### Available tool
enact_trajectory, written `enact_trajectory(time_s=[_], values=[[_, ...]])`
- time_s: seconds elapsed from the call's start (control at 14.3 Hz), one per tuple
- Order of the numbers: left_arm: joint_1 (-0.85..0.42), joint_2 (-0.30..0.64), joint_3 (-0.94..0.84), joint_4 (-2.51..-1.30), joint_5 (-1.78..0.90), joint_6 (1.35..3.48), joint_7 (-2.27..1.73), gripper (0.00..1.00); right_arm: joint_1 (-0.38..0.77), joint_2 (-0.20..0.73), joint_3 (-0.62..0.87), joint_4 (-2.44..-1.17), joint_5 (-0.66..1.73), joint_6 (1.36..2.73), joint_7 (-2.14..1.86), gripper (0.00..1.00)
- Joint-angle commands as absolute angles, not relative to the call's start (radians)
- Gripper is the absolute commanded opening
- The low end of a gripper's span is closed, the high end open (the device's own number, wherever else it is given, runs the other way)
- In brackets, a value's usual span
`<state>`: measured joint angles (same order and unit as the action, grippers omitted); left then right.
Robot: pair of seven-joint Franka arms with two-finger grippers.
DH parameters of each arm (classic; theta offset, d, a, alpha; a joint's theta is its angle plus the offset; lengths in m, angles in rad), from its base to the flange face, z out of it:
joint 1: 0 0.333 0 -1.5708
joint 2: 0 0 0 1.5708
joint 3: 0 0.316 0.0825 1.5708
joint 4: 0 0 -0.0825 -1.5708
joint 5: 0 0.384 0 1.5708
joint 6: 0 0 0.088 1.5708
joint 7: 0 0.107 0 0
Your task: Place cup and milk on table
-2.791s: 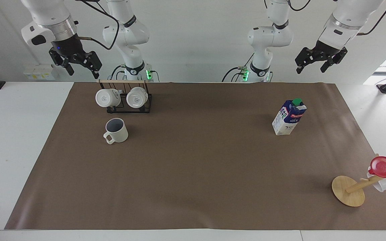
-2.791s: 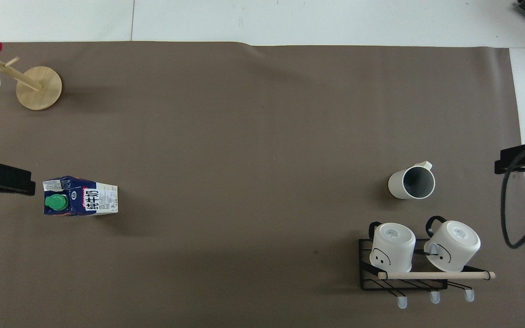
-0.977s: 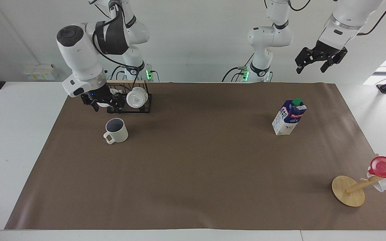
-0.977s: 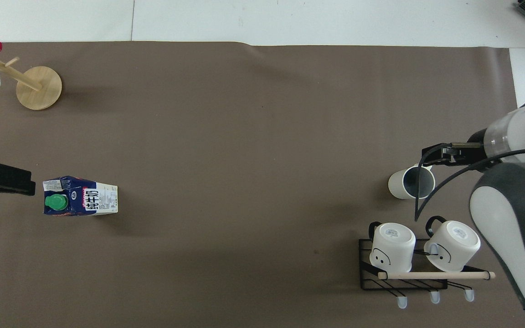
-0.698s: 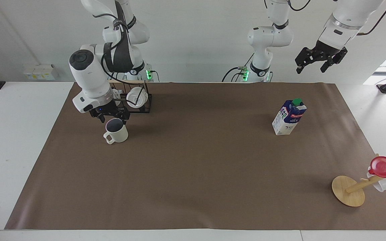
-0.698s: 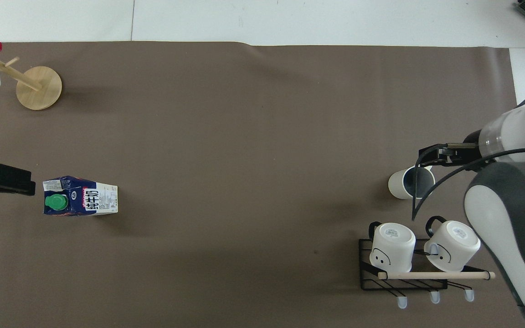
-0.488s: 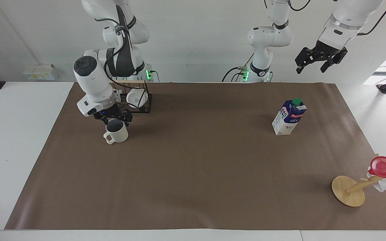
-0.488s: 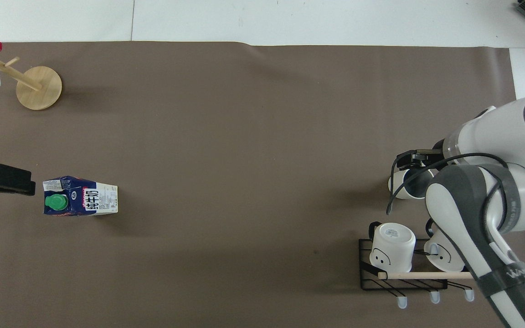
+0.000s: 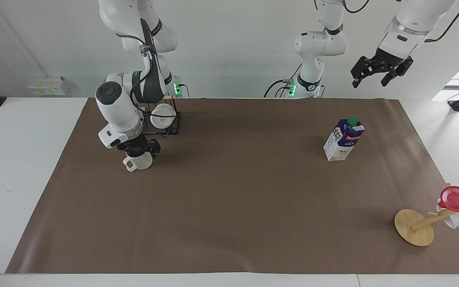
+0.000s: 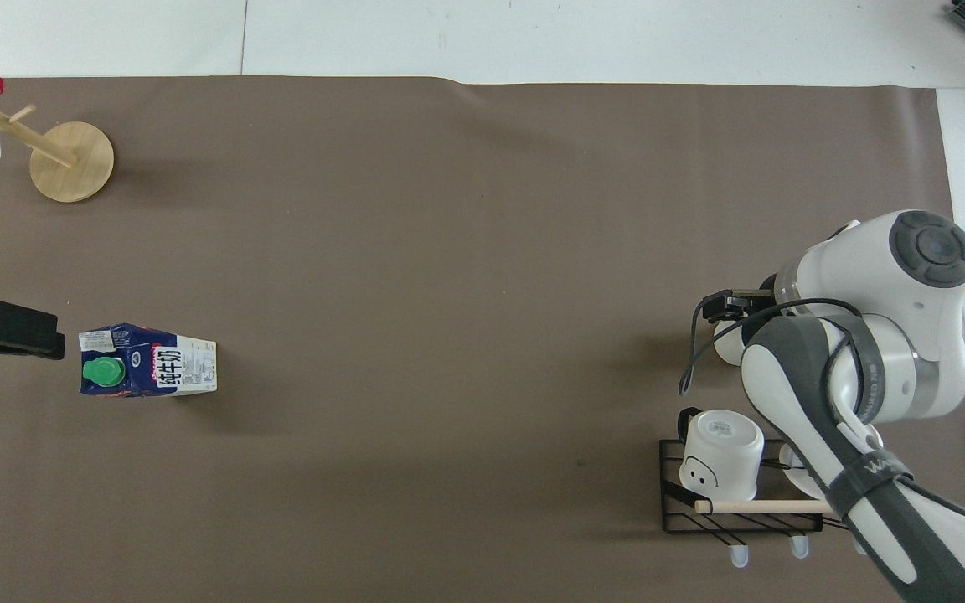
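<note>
Closing off-centre risks tipping the cup (image 9: 141,161), which stands on the worktop (image 9: 229,223) just in front of the mug rack (image 9: 171,121); the right claw (image 9: 138,152) sits wide over its rim. The left claw (image 9: 381,71) waits wide, above the milk (image 9: 343,139) standing toward its end.

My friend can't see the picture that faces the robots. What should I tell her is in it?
The right gripper is down at the rim of the cream cup, jaws open, on the brown-covered table. The left gripper waits open, raised above the table's edge; the milk carton stands untouched.
</note>
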<state>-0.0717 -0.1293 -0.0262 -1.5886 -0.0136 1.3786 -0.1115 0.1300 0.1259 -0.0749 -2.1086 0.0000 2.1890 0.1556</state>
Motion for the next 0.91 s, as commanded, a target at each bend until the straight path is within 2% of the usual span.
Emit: enact_trajectory(time_s=[0.0, 0.35, 0.42, 0.56, 0.63, 0.77, 0.84], values=[[-0.069, -0.137, -0.025, -1.586, -0.023, 1.364, -0.110, 1.00, 0.124, 0.140, -0.072, -2.120, 0.028, 2.227, 0.161, 1.00], [-0.069, -0.137, -0.025, -1.586, -0.023, 1.364, -0.110, 1.00, 0.126, 0.141, -0.071, -2.120, 0.029, 2.233, 0.160, 1.00], [-0.069, -0.137, -0.025, -1.586, -0.023, 1.364, -0.110, 1.00, 0.130, 0.141, -0.071, -2.118, 0.029, 2.235, 0.160, 0.91], [-0.069, -0.137, -0.025, -1.586, -0.023, 1.364, -0.110, 1.00, 0.130, 0.143, -0.071, -2.118, 0.029, 2.240, 0.161, 0.60], [-0.069, -0.137, -0.025, -1.586, -0.023, 1.364, -0.110, 1.00, 0.130, 0.143, -0.071, -2.118, 0.029, 2.240, 0.161, 0.44], [-0.069, -0.137, -0.025, -1.586, -0.023, 1.364, -0.110, 1.00, 0.130, 0.143, -0.071, -2.118, 0.031, 2.241, 0.163, 0.03], [-0.069, -0.137, -0.025, -1.586, -0.023, 1.364, -0.110, 1.00, 0.130, 0.143, -0.072, -2.118, 0.043, 2.241, 0.163, 0.00]])
